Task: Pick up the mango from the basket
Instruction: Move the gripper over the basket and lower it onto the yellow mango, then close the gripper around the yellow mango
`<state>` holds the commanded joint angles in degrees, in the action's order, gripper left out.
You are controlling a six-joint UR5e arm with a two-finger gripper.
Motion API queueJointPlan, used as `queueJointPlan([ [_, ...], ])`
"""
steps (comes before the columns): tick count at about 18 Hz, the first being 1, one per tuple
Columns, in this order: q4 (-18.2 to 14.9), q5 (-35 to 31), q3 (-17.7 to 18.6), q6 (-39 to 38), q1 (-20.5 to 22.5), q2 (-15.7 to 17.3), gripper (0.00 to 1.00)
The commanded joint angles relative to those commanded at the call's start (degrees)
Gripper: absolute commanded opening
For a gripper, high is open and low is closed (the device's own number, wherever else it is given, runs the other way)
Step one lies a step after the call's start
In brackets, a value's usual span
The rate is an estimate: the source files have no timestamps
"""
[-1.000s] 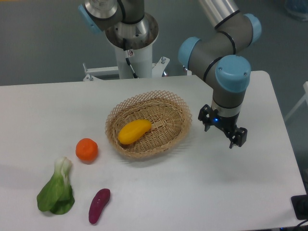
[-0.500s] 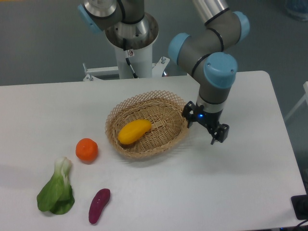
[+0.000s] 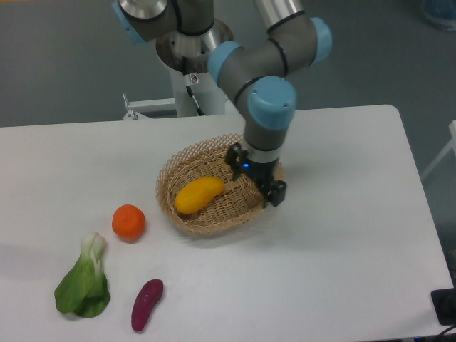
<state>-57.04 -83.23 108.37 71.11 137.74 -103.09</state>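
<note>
The mango (image 3: pixel 199 194), a smooth yellow-orange oval, lies in the left half of the tan wicker basket (image 3: pixel 179 167) at the table's centre. My gripper (image 3: pixel 256 176) hangs over the basket's right half, a short way right of the mango and apart from it. Its two black fingers (image 3: pixel 275 193) stand spread with nothing between them, so it is open. The wrist hides part of the basket's right rim.
A round orange tangerine (image 3: pixel 128 221) sits left of the basket. A green bok choy (image 3: pixel 84 284) and a purple sweet potato (image 3: pixel 147 304) lie near the front left. The robot base (image 3: pixel 192 64) stands behind the basket.
The arm has swung left, carrying the gripper from right of the basket to above its right half. The mango and other items have stayed put.
</note>
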Motion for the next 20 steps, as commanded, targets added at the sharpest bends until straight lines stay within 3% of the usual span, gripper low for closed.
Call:
queueJointPlan([
  [4, 0.00, 0.17, 1.05, -3.25, -4.14, -0.44, 1.00],
  [11, 0.70, 0.09, 2.99, -6.42, -4.76, -0.97, 1.00],
  [20, 2.19, -0.53, 2.81, -11.69, -7.31, -4.66, 1.00],
])
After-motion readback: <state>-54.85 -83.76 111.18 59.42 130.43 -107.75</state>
